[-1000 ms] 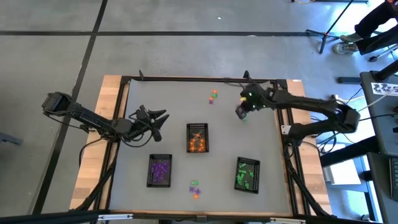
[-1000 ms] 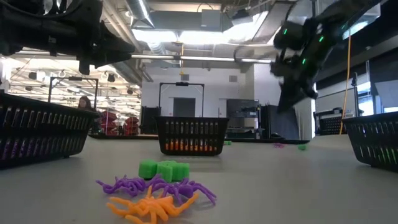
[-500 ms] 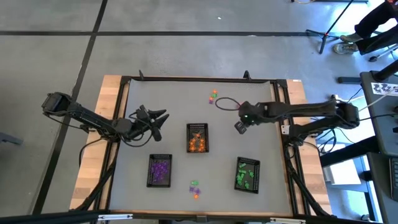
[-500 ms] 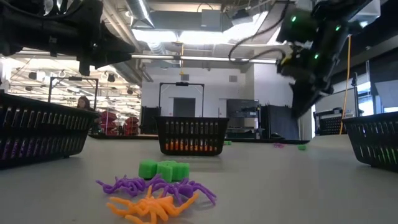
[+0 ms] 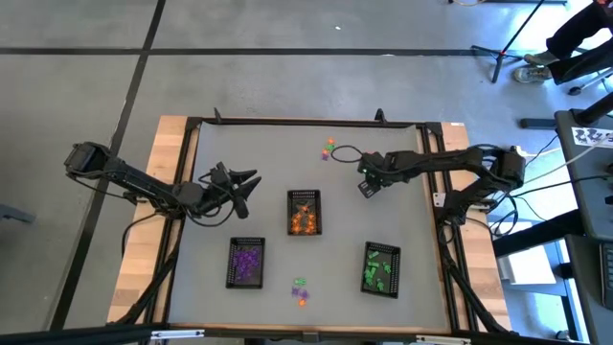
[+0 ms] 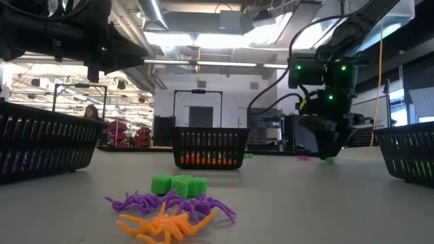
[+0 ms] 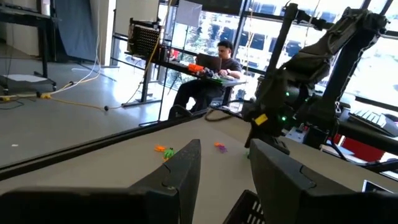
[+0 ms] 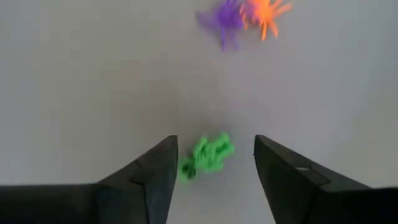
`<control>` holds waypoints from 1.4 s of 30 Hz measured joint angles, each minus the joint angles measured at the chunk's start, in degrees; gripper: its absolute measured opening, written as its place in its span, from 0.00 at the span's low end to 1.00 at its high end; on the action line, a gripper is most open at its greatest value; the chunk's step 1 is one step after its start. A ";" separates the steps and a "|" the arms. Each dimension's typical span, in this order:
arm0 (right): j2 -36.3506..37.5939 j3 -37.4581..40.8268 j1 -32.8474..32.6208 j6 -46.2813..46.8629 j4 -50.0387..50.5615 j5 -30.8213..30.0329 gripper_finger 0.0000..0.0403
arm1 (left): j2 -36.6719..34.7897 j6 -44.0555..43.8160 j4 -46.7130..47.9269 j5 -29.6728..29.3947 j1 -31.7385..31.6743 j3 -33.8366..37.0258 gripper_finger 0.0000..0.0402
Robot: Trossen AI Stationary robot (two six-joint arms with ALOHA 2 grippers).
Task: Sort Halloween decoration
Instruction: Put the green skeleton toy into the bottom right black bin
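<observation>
Three black mesh trays sit mid-table, one per colour. The right gripper hangs low over a stray green trinket, jaws apart and straddling it for pickup. The left gripper waits aside, jaws apart, empty.

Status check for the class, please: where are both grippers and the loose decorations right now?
Right gripper open, poised over a green trinket on the table. Left gripper open, waiting mid-left. Purple and orange trinkets lie just beyond. Nothing in the way.
</observation>
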State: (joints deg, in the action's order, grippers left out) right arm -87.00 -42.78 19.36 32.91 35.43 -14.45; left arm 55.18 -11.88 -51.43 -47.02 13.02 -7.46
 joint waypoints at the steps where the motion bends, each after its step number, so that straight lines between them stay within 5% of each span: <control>1: 0.00 0.00 0.53 -0.16 -0.91 0.18 0.52 | 0.00 0.00 0.00 -0.01 0.00 0.00 0.33; 9: -0.88 0.23 2.48 -0.84 -2.38 7.05 0.44 | 0.00 0.00 0.00 -0.01 0.00 0.00 0.33; 17: -2.51 1.72 2.35 1.28 -3.37 7.70 0.30 | 0.00 0.00 0.01 -0.01 0.00 0.00 0.33; 27: -2.45 1.68 2.35 0.11 -2.90 7.14 0.03 | 0.00 0.00 0.01 -0.01 0.00 0.00 0.33; 42: 4.13 -6.71 -5.80 -0.19 4.15 6.26 0.00 | 0.00 0.00 0.01 0.17 0.00 0.00 0.33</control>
State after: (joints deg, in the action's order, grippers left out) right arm -82.87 -49.49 13.56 32.71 39.59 -8.19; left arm 55.18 -11.88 -51.42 -46.85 13.02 -7.46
